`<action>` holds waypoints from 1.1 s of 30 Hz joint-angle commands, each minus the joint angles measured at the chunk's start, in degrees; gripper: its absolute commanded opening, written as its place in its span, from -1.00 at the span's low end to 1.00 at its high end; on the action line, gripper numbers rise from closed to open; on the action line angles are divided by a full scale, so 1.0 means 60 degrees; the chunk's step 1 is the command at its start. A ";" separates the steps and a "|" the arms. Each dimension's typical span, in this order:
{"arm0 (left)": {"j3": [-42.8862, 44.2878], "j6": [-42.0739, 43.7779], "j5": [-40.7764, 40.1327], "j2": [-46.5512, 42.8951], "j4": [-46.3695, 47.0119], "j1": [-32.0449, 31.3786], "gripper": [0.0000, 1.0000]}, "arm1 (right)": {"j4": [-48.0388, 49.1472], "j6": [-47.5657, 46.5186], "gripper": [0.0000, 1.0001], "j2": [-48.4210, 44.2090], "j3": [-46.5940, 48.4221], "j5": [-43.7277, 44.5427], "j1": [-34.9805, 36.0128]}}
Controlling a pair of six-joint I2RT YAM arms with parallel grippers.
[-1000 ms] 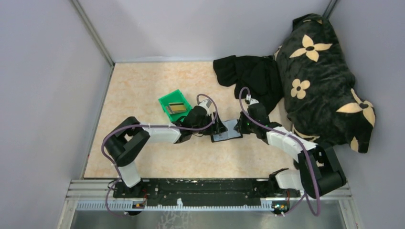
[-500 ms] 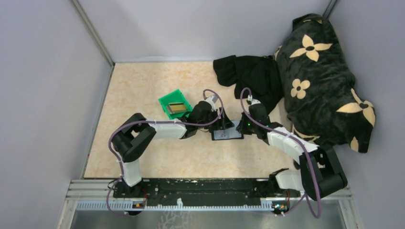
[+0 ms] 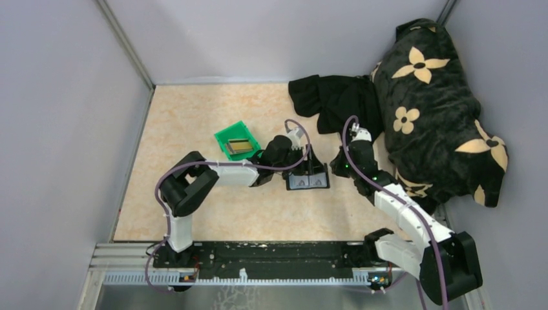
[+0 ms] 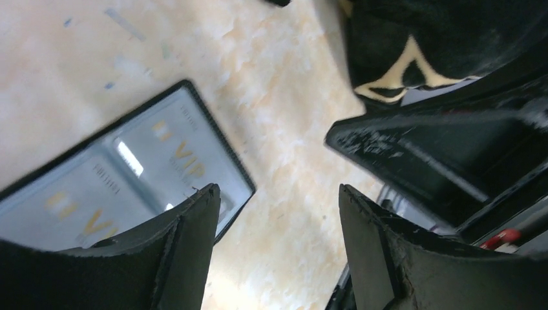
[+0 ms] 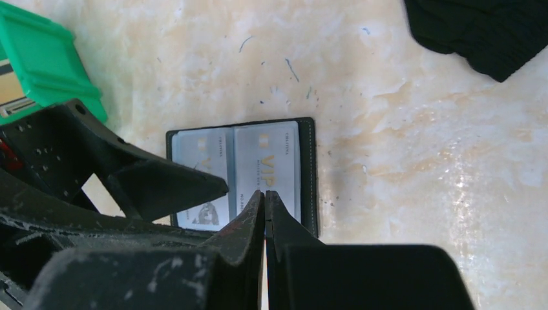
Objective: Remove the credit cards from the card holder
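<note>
Overhead, left gripper [image 4: 276, 197] gapes over the card holder [image 5: 258, 161] (lying open); right gripper [image 5: 265, 197] pinched empty.

The black card holder [image 3: 308, 181] lies open and flat on the table [image 3: 194, 116], two pale cards [image 5: 274, 160] with gold VIP lettering in its glossy pockets; a gold-brown card [image 3: 239, 146] lies in the green bin [image 3: 223, 137]

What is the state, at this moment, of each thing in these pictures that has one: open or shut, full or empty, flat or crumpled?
card holder: open, lying flat.
pale cards: inside the holder's clear pockets.
left gripper: fingers open, over the holder, holding nothing.
right gripper: fingers shut, nothing seen between them.
green bin: holds several cards, a gold-brown one on top.
black cloth: crumpled.
</note>
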 commanded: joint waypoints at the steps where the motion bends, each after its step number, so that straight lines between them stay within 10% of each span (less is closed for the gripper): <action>1: -0.1272 0.0304 -0.0499 -0.1008 0.0431 0.0134 0.46 | 0.0473 -0.0290 -1.00 0.0555 0.0205 -0.0924 -0.0039; 14: -0.2959 0.0194 -0.0467 -0.1448 0.0807 0.0590 0.00 | 0.3537 -0.0074 -0.29 0.3019 -0.0330 -0.3831 -0.0039; 33: -0.2904 0.0135 -0.0057 -0.0721 0.1030 0.0684 -0.28 | 0.4742 0.0045 -0.36 0.4189 -0.0795 -0.4264 -0.0112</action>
